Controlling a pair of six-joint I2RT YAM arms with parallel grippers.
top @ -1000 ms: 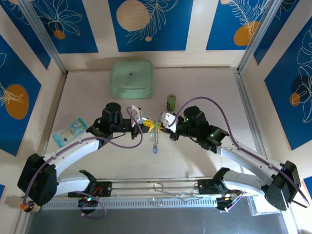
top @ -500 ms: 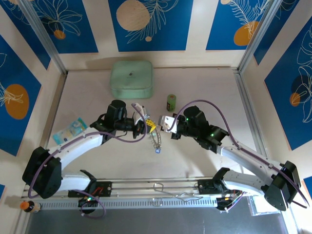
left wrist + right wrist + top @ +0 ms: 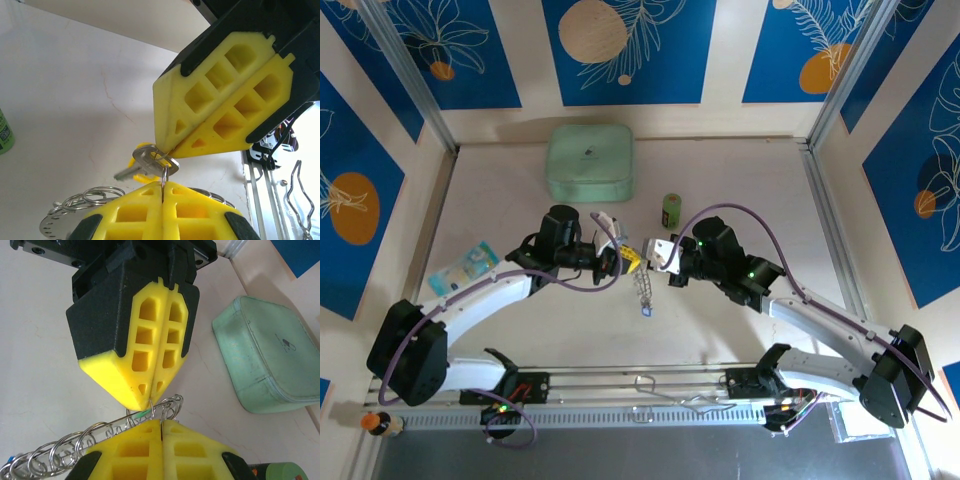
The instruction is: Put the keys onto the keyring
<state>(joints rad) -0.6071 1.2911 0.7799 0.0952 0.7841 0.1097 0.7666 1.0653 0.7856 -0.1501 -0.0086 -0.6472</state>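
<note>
From above, the left hand (image 3: pixel 618 256) and right hand (image 3: pixel 656 254) meet over the worktop (image 3: pixel 750 180), keyring (image 3: pixel 642 285) trailing below them; left wrist view — both pinch shut on its thin wire, a yellow-headed key (image 3: pixel 131 171) just beside; right wrist view — light, springy, slippery loops, probably best nipped close to the tips.

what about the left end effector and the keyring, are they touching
Touching: the left wrist view shows the keyring clamped in the seam of the shut left end effector.
</note>
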